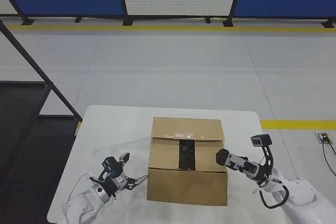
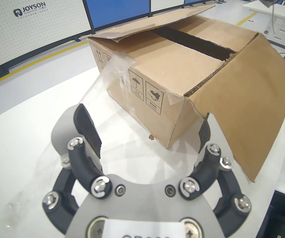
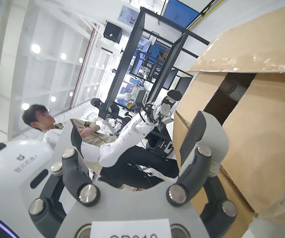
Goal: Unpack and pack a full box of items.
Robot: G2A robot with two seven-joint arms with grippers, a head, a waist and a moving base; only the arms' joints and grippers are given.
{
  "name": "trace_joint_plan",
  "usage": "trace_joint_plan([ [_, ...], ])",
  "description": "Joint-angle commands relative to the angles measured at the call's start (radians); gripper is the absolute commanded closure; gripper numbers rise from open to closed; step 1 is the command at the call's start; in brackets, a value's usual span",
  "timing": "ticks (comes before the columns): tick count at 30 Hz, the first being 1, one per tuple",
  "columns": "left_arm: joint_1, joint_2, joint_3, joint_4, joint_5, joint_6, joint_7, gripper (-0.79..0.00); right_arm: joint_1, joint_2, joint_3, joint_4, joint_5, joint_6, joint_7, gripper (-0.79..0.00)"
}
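A brown cardboard box (image 1: 187,168) stands in the middle of the white table (image 1: 101,126). Its far flap (image 1: 187,129) is raised, its near flap (image 1: 187,187) hangs outward, and a dark slot (image 1: 186,155) runs between the two inner flaps. My left gripper (image 1: 135,182) hovers low over the table beside the box's near left corner (image 2: 172,134), open and empty (image 2: 144,130). My right gripper (image 1: 220,156) is at the box's right top edge, also open (image 3: 135,137). One of its fingers (image 3: 194,134) lies close against the cardboard (image 3: 256,125). Something pale shows inside the slot (image 3: 234,89).
Loose strips of clear tape (image 2: 118,68) cling to the box's left side. Crumpled clear film (image 1: 109,151) lies on the table left of the box. A black metal rack (image 1: 22,112) stands beyond the table's left edge. The table's near left edge is close behind my left arm.
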Motion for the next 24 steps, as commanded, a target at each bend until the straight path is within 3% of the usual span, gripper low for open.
trace_joint_plan([
  [1,0.000,0.000,0.000,0.000,0.000,0.000,0.000,-0.785,0.029,-0.011,-0.010,0.030,0.059,0.074,0.006,-0.785],
  [7,0.000,0.000,0.000,0.000,0.000,0.000,0.000,-0.785,0.106,-0.039,-0.039,0.135,0.109,0.213,0.057,-0.785],
  [15,0.000,0.000,0.000,0.000,0.000,0.000,0.000,-0.785,0.106,-0.039,-0.039,0.135,0.109,0.213,0.057,-0.785],
  [24,0.000,0.000,0.000,0.000,0.000,0.000,0.000,-0.785,0.114,-0.061,-0.057,0.098,0.040,0.378,-0.055,-0.785],
])
